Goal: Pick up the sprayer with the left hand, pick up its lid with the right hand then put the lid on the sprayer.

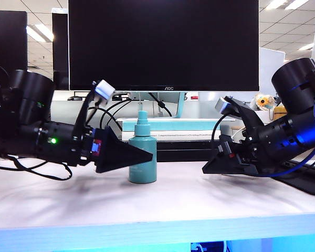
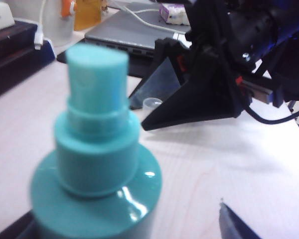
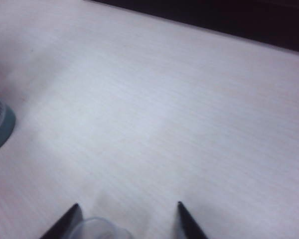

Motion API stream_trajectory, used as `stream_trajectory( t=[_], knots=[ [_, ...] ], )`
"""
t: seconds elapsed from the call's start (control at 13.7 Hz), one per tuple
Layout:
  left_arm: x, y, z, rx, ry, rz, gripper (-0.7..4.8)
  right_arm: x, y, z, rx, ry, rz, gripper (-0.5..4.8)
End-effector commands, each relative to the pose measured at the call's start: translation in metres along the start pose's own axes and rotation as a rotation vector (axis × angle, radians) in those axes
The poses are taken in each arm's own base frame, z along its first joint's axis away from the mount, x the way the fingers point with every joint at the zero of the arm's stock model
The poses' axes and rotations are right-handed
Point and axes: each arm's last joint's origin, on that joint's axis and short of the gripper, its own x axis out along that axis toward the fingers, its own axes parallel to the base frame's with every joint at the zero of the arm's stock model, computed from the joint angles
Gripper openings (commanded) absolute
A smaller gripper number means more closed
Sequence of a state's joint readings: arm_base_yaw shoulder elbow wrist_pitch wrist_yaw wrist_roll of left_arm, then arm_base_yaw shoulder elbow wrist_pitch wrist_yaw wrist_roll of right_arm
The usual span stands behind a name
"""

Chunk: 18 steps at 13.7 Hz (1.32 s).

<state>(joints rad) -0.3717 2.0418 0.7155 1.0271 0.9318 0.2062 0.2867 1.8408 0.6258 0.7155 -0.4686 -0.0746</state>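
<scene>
both pickups in hand — left claw (image 1: pixel 147 156), wide, brackets the teal plastic spray bottle (image 1: pixel 143 152); right claw (image 3: pixel 127 219), half-narrowed, straddles the clear cap (image 3: pixel 97 229) at three o'clock on the table (image 1: pixel 199 199). next, i judge: close both, lift.

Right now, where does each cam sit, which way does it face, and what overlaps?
Exterior: at table height in front, facing the monitor; shows both arms, left gripper at the sprayer, right gripper low on the table.
Left wrist: close above the sprayer, facing the right gripper and lid; both fingertips show.
Right wrist: looks down at the table past its fingertips; lid between them.
Shared: sprayer, lid.
</scene>
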Motion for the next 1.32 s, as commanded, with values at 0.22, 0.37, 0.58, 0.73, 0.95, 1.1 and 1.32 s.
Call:
stream_trajectory(
  t=[0.22, 0.37, 0.58, 0.73, 0.95, 1.1, 1.32],
  knots=[
    [0.005, 0.000, 0.000, 0.019, -0.008, 0.002, 3.23, 0.000, 0.001, -0.001, 0.012, 0.009, 0.007, 1.16],
    [0.005, 0.001, 0.000, 0.023, -0.005, 0.031, 2.90, 0.000, 0.000, 0.004, 0.035, -0.034, 0.004, 1.16],
    [0.005, 0.001, 0.000, 0.023, -0.005, 0.031, 2.68, -0.003, 0.002, 0.014, 0.052, -0.093, 0.028, 1.16],
    [0.005, 0.002, 0.001, 0.025, -0.006, 0.032, 2.68, -0.011, 0.006, 0.029, 0.051, -0.140, 0.054, 1.16],
    [0.006, 0.002, 0.001, 0.030, -0.010, 0.025, 2.68, -0.033, 0.016, 0.063, 0.116, -0.244, 0.160, 1.16],
    [0.006, 0.002, 0.002, 0.030, -0.013, 0.013, 2.73, -0.044, 0.022, 0.083, 0.166, -0.284, 0.233, 1.16],
    [0.014, -0.007, 0.003, 0.040, -0.025, -0.080, 2.79, -0.039, 0.042, 0.111, 0.174, -0.161, 0.390, 1.17]
  ],
)
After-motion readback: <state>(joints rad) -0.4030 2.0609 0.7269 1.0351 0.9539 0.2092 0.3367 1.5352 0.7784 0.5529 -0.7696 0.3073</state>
